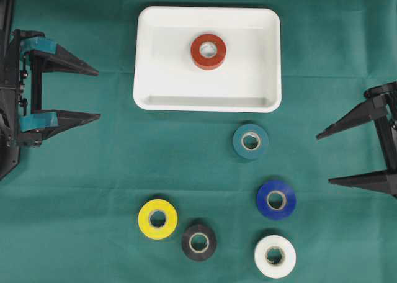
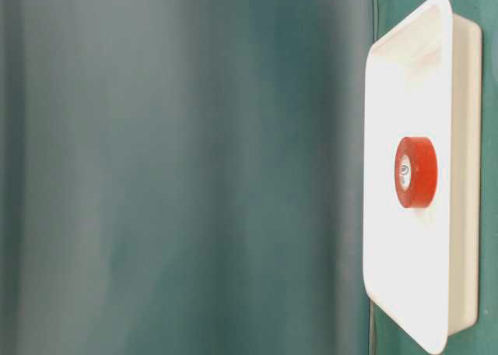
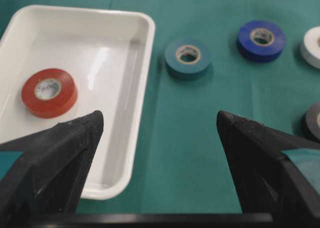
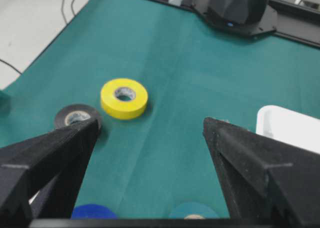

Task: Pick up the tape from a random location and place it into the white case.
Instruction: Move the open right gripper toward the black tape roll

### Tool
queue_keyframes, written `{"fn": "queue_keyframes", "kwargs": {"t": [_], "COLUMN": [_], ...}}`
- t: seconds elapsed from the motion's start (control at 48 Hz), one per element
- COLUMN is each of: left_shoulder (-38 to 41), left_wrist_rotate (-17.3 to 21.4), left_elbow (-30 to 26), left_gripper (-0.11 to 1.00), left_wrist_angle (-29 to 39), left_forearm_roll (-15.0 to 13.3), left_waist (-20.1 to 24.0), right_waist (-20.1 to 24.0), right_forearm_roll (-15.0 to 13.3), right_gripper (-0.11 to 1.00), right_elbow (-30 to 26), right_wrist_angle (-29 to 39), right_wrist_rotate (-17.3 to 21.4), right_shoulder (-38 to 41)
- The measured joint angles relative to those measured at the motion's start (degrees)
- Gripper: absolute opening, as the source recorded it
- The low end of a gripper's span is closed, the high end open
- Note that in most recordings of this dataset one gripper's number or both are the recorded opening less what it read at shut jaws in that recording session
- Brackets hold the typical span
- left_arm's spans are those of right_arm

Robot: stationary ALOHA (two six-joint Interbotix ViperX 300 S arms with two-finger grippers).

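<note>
Lighting: bright, even, from above; soft short shadows under each roll on the tabletop [image 1: 93, 190].
Glare: pale sheen on the floor of the white case [image 3: 107, 63], ahead of the left jaws; its rim is nearly blown out in the table-level view.
Focus: overhead view sharp. Table-level view mostly a smeared green blur; only the case and the red tape [image 2: 415, 172] are crisp. Wrist views: jaws soft and dark in the foreground.

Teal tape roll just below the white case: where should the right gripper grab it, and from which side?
The teal tape roll lies flat with its hole facing up, clear of the white case and the blue roll. Probably best to descend from above with the open right gripper and pinch across its outer wall; one finger in the hole could also work.
</note>
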Motion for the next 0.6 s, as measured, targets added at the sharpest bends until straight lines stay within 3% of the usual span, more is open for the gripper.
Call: {"fn": "queue_keyframes", "kwargs": {"t": [0.25, 0.604], "left_shoulder": [0.0, 0.0], "left_wrist_rotate": [-0.09, -0.09], "left_elbow": [0.0, 0.0], "left_gripper": [0.95, 0.95], "left_wrist_angle": [-0.09, -0.09], "left_forearm_roll": [0.0, 0.0], "left_waist": [0.0, -0.35], "right_waist": [0.0, 2.2], "right_forearm_roll": [0.0, 0.0], "right_gripper": [0.9, 0.9], "right_elbow": [-1.49, -10.46], "right_wrist_angle": [-0.18, -4.22], "right_wrist_rotate": [0.0, 0.0], "right_shoulder": [2.46, 17.93]}}
